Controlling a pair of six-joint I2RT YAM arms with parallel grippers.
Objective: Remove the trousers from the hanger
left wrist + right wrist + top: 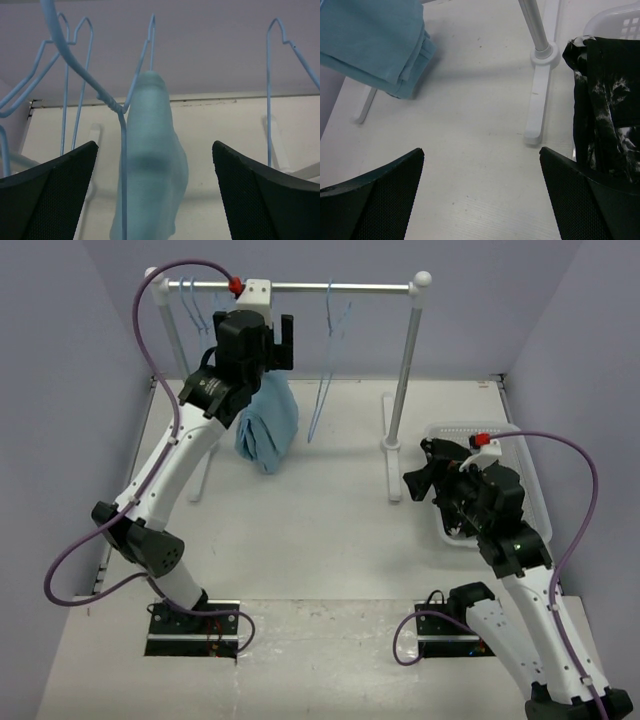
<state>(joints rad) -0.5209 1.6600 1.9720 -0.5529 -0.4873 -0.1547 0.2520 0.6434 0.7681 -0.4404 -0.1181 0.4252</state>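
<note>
The light-blue trousers (pixel 268 428) hang folded from the rack rail (pixel 340 286), draped on a pale-blue wire hanger (pixel 123 125). In the left wrist view the trousers (pixel 155 170) hang straight ahead between my fingers. My left gripper (pixel 270 350) is open and empty, raised just under the rail above the trousers, touching nothing; it also shows in the left wrist view (pixel 154 146). My right gripper (pixel 418 472) is open and empty, well above the table by the rack's right post; it also shows in the right wrist view (pixel 481 150), with the trousers (pixel 370 40) far off at upper left.
Empty hangers hang on the rail at the right (pixel 333 350) and far left (pixel 192 295). The rack's right post and foot (pixel 539 100) stand near my right gripper. A white basket (pixel 520 435) at the right holds a black garment (pixel 607 115).
</note>
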